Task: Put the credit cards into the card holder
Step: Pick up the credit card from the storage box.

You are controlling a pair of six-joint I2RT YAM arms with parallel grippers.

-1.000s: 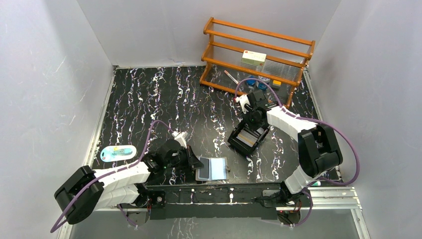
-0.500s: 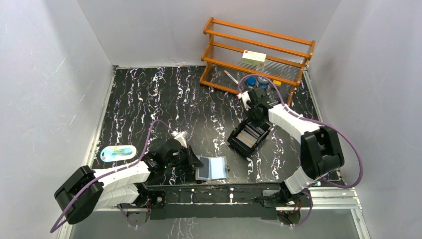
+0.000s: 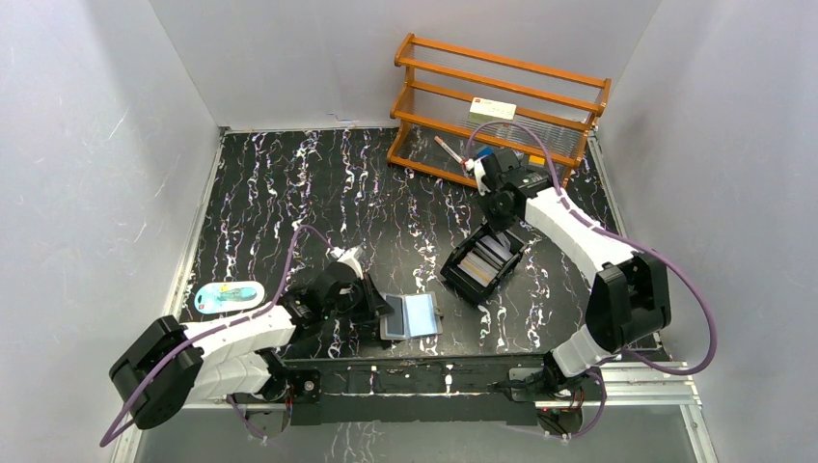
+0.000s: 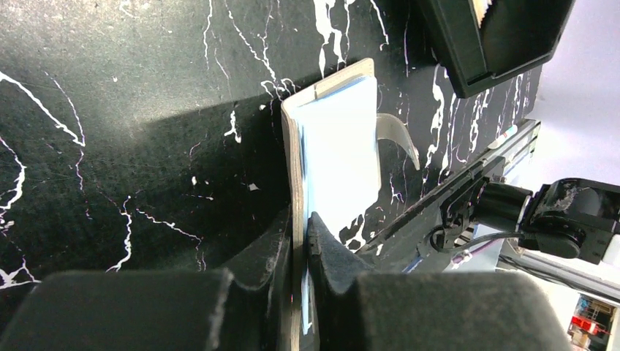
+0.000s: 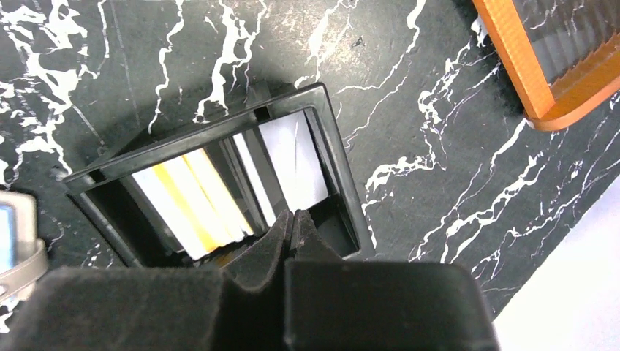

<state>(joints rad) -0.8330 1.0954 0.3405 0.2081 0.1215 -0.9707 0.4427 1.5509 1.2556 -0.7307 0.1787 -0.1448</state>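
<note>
L fingers pinching card holder cover, R fingers pressed together w/ credit cards just beyond tips, grip unclear, so lift slow, straight up.

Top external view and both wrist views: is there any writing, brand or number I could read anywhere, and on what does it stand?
No text here can be read.
On the small box on the wooden rack: a red mark and print, too small to read.
On the packet at the far left: print too blurred to read.
On the credit cards in the black tray: white and yellow faces, no readable print.
On the card holder: none visible.
</note>
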